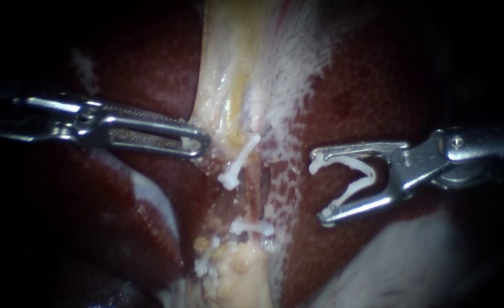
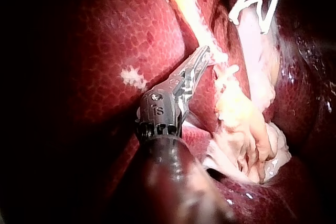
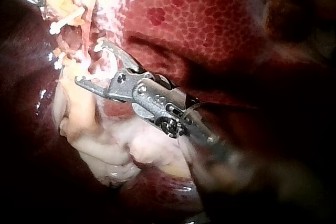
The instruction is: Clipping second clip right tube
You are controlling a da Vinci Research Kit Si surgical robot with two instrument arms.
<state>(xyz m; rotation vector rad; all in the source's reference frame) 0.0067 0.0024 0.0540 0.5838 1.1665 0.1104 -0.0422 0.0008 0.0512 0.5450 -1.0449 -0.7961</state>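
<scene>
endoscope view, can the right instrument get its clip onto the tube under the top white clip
Probably yes: the right instrument holds its open clip facing the tube, with only liver between them, and the left instrument grips pale tissue on the far side, out of the path.

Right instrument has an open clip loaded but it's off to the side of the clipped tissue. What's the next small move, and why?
Probably ease the right instrument sideways toward the tissue by the placed clip. Its open clip hangs over the liver, apart from that tissue, with nothing between its legs, so closing now would catch nothing.
</scene>
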